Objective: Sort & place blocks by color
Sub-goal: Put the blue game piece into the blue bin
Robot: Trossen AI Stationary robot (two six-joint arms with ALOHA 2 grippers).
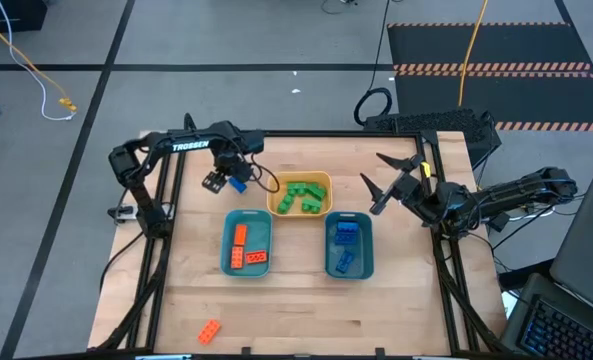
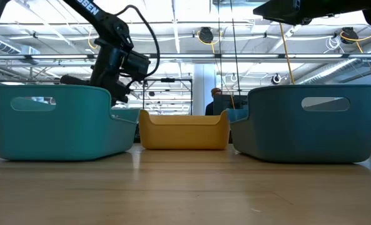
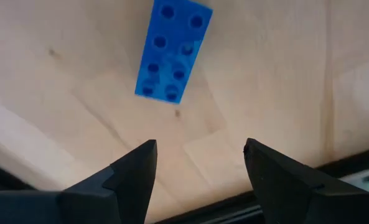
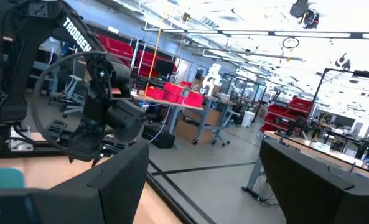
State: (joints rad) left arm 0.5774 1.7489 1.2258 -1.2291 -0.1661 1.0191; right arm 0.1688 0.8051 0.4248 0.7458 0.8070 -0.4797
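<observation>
A blue studded block (image 3: 173,50) lies flat on the bare wood near the table's far left, studs up; in the high view this blue block (image 1: 238,184) sits just left of the yellow-orange bin (image 1: 299,195). My left gripper (image 3: 200,155) hovers above it, open, with the block ahead of its fingertips and untouched. Green blocks (image 1: 303,196) lie in the yellow-orange bin, orange blocks (image 1: 247,250) in the left teal bin, and blue blocks (image 1: 346,243) in the right teal bin. One orange block (image 1: 208,331) lies loose near the table's near edge. My right gripper (image 1: 386,180) waits open, raised right of the bins.
The three bins stand close together mid-table: left teal bin (image 2: 54,122), yellow-orange bin (image 2: 184,131), right teal bin (image 2: 310,122). Bare wood (image 1: 306,310) spreads toward the near edge. A black rail (image 3: 252,208) borders the table beside my left gripper. A person (image 2: 216,100) is far behind.
</observation>
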